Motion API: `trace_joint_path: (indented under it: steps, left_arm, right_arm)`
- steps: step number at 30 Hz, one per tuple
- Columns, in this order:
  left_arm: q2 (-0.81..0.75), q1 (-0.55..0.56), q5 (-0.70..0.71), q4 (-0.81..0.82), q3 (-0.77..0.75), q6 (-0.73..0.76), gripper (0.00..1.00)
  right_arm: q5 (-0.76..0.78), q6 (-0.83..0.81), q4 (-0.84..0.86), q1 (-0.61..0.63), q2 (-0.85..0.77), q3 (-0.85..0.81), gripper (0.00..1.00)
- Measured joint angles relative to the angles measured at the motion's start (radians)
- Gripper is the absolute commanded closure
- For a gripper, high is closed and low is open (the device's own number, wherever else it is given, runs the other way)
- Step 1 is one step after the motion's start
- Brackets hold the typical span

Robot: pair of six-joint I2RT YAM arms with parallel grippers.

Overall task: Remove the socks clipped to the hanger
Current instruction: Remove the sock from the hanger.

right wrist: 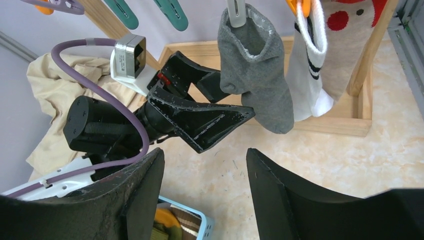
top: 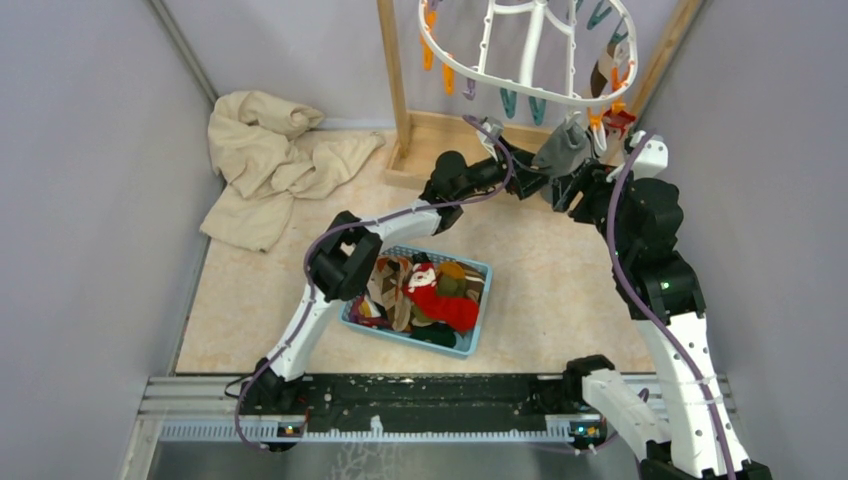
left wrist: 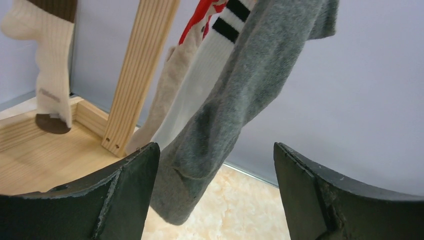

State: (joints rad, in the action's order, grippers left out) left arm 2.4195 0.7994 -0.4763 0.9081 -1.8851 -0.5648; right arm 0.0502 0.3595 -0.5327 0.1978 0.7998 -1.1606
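Left gripper (left wrist: 215, 146) spread wide around a hanging grey fabric sock (right wrist: 260, 85)

The sock hangs clipped at its cuff to the white plastic oval hanger (top: 540, 97) at the far right, its toe between the left fingers (right wrist: 200, 120) and nearest the left one. The right gripper (right wrist: 205, 156) hovers just nearer, jaws apart and empty. A white black-striped sock (right wrist: 310, 75) hangs just right of the grey one. More socks fill the light blue plastic basket (top: 470, 332) near the middle.
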Motion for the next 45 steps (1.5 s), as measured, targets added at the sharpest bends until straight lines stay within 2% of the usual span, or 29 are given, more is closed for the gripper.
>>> trace_joint_path:
  steps: [2, 5, 9, 11, 18, 21, 24, 29, 36, 41, 45]
  left_arm:
    - [0.005, 0.002, -0.004, 0.016, -0.005, -0.014, 0.20]
    - [0.014, 0.006, -0.011, 0.031, -0.007, -0.034, 0.36]
    - [0.022, 0.009, -0.025, 0.040, -0.007, -0.054, 0.46]
    - [0.023, 0.009, -0.032, 0.040, -0.007, -0.058, 0.49]
    - [0.023, 0.009, -0.040, 0.032, -0.008, -0.069, 0.49]
    - [0.026, 0.009, -0.039, 0.027, -0.024, -0.073, 0.41]
    - [0.039, 0.009, -0.032, 0.026, -0.058, -0.079, 0.40]
    - [0.061, 0.010, -0.027, 0.011, -0.100, -0.094, 0.60]
    - [0.066, 0.010, -0.031, -0.016, -0.109, -0.098, 0.69]
    - [0.060, 0.010, -0.041, -0.023, -0.085, -0.097, 0.82]
    - [0.011, 0.000, -0.053, -0.029, 0.008, -0.097, 0.93]
  right_arm:
    - [-0.003, 0.000, 0.000, 0.000, 0.000, 0.000, 0.39]
    - [-0.007, 0.000, 0.000, 0.000, 0.000, 0.002, 0.40]
    - [-0.018, 0.000, 0.002, -0.003, 0.000, 0.004, 0.40]
    - [-0.023, 0.001, 0.003, -0.005, -0.001, 0.010, 0.40]
    - [-0.037, 0.005, 0.013, -0.009, -0.001, 0.040, 0.40]
    - [-0.037, 0.009, 0.011, -0.011, -0.002, 0.042, 0.40]
    - [-0.038, 0.009, 0.010, -0.011, -0.004, 0.041, 0.40]
    - [-0.038, 0.009, 0.009, -0.011, -0.008, 0.041, 0.40]
    - [-0.045, 0.009, 0.011, -0.011, -0.018, 0.041, 0.41]
    - [-0.070, 0.011, 0.012, -0.011, -0.018, 0.041, 0.41]
    - [-0.087, 0.012, 0.012, -0.011, -0.019, 0.041, 0.41]
